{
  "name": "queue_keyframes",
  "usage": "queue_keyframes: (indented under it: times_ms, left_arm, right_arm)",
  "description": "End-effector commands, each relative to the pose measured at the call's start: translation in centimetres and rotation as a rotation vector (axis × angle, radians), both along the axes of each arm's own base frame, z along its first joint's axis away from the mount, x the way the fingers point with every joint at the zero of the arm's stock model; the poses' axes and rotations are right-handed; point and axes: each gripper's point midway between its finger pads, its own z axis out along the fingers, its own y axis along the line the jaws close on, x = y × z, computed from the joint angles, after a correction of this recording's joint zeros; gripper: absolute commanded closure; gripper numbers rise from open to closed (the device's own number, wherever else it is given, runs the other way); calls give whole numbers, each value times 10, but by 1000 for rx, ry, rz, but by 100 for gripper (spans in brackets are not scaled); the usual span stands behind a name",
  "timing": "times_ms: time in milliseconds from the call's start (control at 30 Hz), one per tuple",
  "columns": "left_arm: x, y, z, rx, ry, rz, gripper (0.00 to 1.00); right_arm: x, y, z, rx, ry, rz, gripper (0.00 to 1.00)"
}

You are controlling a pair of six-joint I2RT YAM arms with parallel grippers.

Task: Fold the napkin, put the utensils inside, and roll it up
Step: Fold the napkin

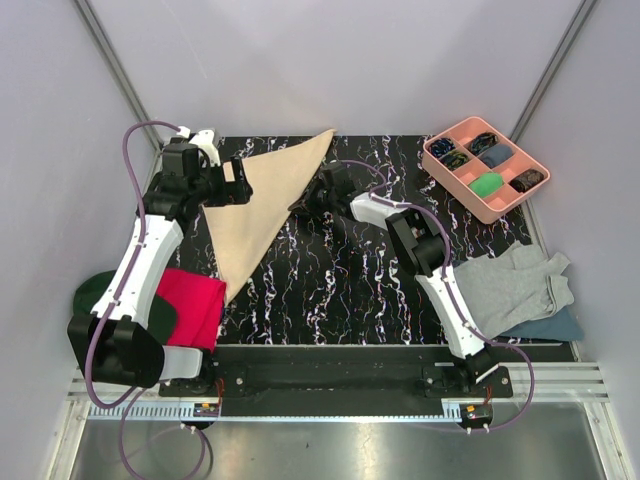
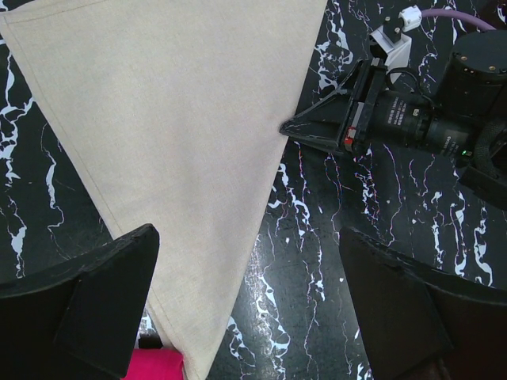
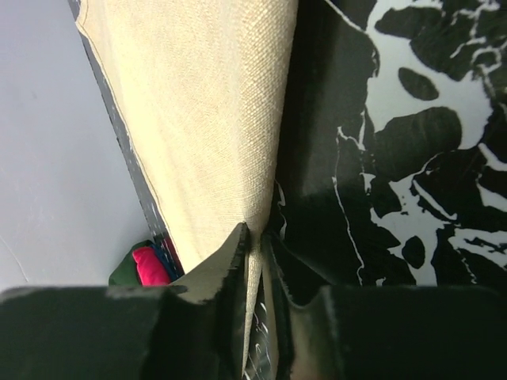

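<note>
Right gripper [image 3: 253, 245] is pinched on the right-hand edge of the napkin [image 1: 265, 205], fabric caught between its two dark fingers [image 3: 214, 293], tips low on the black marbled mat [image 1: 340, 280]. Left gripper [image 2: 247, 233] hangs wide open above the cloth's left side, nothing in it. The napkin lies as a beige triangle in the upper left of the overhead view, one point toward the top of the frame, another aimed down at a red cloth [image 1: 190, 305]. Upper right sits a pink compartment tray [image 1: 458, 190]; lower right, a grey cloth [image 1: 505, 285] overlaps a blue cloth [image 1: 560, 325].
</note>
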Motion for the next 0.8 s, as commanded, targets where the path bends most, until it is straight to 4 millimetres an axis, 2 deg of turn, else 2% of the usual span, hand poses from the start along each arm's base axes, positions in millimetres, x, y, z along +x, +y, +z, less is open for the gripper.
queue_keyframes:
  times_ms: [0, 133, 333, 467, 567, 633, 667, 700, 733, 767]
  left_arm:
    - [-1, -1, 22, -23, -68, -8, 1]
    - [0, 2, 21, -23, -66, 1, 1]
    - [0, 4, 21, -19, -68, 10, 1]
    - [-1, 4, 22, -19, -70, 10, 1]
    - [-1, 3, 21, -26, -67, 7, 1]
    - [-1, 1, 21, -32, -63, 0, 1]
    - [-1, 0, 20, -37, -60, -2, 1]
    - [-1, 0, 20, -38, -58, -1, 1]
    - [-1, 0, 20, -39, -60, -2, 1]
    - [-1, 0, 19, -39, -56, 0, 1]
  right_arm:
    - [-4, -1, -22, -63, 32, -14, 85]
    - [-3, -2, -19, -67, 23, -14, 100]
    - [2, -14, -1, -80, -23, -22, 100]
    - [1, -40, 2, -112, -25, -48, 100]
    - [-7, -59, 2, -132, -18, -46, 100]
    - [-16, -75, 0, -152, -9, -47, 100]
    - [-26, -86, -11, -174, 21, -48, 100]
    - [-29, -93, -3, -178, 6, -47, 100]
    - [-30, -104, -4, -185, 15, -58, 100]
    - [-42, -116, -16, -206, 48, -61, 100]
